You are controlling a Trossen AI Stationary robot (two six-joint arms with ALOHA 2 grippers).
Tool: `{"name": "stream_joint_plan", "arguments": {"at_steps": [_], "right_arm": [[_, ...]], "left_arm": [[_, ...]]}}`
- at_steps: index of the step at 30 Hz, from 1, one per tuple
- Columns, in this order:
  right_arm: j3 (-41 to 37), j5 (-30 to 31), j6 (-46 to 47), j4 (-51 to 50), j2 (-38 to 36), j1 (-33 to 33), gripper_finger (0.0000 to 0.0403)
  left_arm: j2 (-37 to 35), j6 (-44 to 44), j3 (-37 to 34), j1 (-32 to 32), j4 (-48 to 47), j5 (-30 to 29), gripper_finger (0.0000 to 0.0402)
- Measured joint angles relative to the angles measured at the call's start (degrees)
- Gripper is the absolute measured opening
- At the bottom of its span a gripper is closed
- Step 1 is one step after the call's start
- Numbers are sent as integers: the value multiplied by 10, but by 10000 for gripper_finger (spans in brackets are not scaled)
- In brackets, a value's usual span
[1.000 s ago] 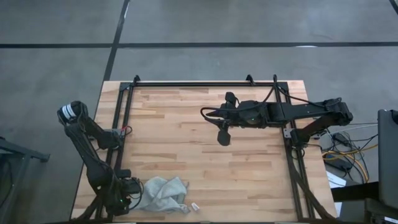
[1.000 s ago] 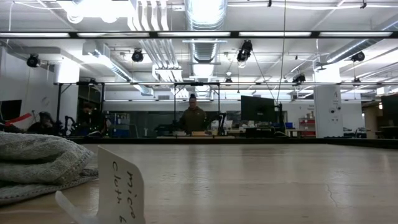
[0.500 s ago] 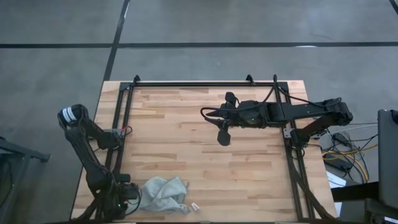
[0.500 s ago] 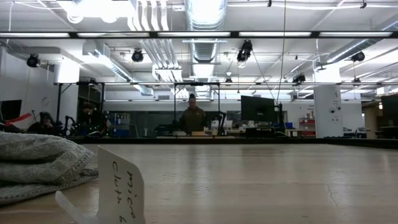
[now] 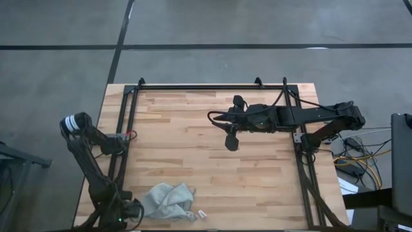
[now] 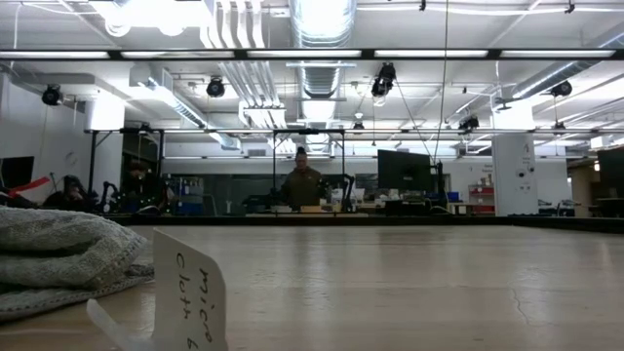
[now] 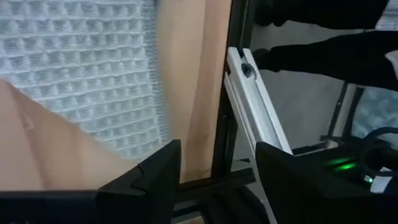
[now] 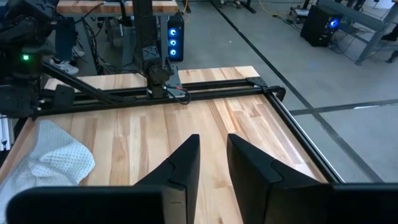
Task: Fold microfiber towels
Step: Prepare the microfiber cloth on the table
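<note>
While towel (image 5: 168, 201) lies crumpled, left gripper (image 5: 132, 210) open beside; right gripper (image 5: 232, 143) aloft.

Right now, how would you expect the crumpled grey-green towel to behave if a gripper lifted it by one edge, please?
The towel lies in soft, bunched folds, so it would probably drape limply. Its waffle weave looks grippy rather than slippery. Being small, it is likely light.

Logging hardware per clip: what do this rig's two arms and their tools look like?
Both arms are matte black, built of slim jointed links. The left arm has a white-striped band at its upper joint and a green light near its wrist. The right arm carries thin black cables looping by its wrist. The right tool has two dark angular wedge-shaped fingers; the left tool looks alike.
</note>
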Motion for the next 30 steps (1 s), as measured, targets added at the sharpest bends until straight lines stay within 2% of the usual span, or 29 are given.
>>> {"name": "stream_joint_plan", "arguments": {"at_steps": [20,30], "right_arm": [[0,0,0,0,0,0,74],[0,0,0,0,0,0,80]], "left_arm": [[39,-13,-1,-3,-52,-4,209],[44,-8,-1,-3,-55,-4,171]]}}
